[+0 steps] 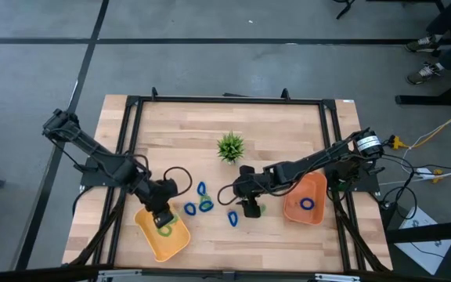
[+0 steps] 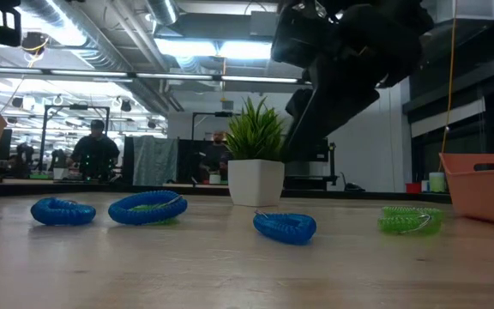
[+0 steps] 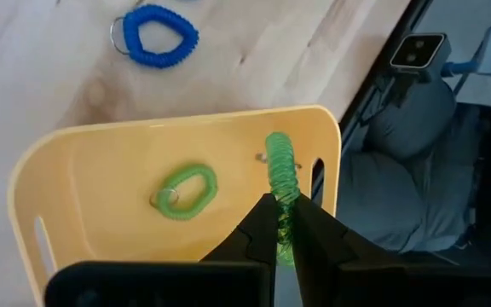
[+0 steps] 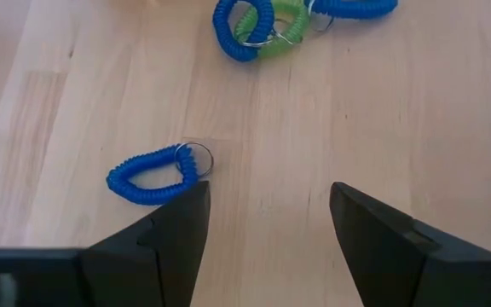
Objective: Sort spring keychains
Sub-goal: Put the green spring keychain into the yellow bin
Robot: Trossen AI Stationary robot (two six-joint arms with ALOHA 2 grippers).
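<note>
Your right tool (image 4: 267,217), fingers spread and empty, hovers mid-tabletop; the blue keychain (image 4: 153,174) lies toward 10 o'clock of it, long axis crosswise. Your left tool (image 3: 285,223) pinches a green keychain (image 3: 281,175) above the yellow tray (image 3: 92,166).

Light wooden table (image 1: 210,133) in black frame. Resting on it: small potted plant (image 1: 230,146) near centre; yellow tray (image 1: 177,243) front left; orange tray (image 1: 316,186) right; loose blue keychains (image 1: 232,217) and one green keychain (image 2: 411,220) mid-table; one blue-green overlapping cluster (image 4: 258,26).
</note>
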